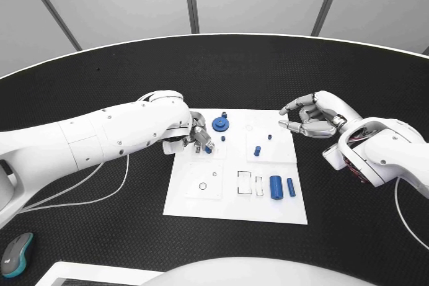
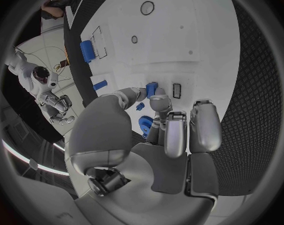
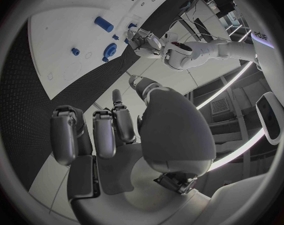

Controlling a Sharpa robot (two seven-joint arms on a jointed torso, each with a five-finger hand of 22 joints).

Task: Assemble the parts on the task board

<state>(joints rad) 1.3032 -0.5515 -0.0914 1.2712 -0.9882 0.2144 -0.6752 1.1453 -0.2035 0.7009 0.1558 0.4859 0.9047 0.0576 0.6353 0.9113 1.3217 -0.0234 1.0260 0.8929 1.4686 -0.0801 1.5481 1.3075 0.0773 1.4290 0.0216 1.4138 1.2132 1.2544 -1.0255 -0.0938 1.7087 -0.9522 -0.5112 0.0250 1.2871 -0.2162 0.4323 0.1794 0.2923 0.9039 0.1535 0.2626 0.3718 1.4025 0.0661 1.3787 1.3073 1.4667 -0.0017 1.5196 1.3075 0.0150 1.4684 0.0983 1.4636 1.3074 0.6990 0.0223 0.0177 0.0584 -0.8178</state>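
Observation:
The white task board point(image 1: 237, 196) lies mid-table. My left hand point(image 1: 190, 137) is low over its far left part and pinches a small blue part point(image 1: 207, 149) between thumb and a finger; in the left wrist view that part point(image 2: 151, 89) sits at the fingertips beside a small rectangular slot point(image 2: 176, 90). A blue gear point(image 1: 221, 123) stands just beyond the hand. Two small blue pegs point(image 1: 256, 151) point(image 1: 268, 137) stand mid-board. A thick blue cylinder point(image 1: 276, 187) and a thinner one point(image 1: 291, 187) lie at the near right. My right hand point(image 1: 309, 116) hovers at the board's far right corner, holding nothing.
Outlined recesses point(image 1: 244, 182) and a round hole point(image 1: 203, 186) mark the board's near half. A grey-teal mouse-like object point(image 1: 16, 254) lies at the near left of the black table point(image 1: 107, 236), a white tray edge point(image 1: 89, 273) beside it. A white cable point(image 1: 89, 199) trails under my left arm.

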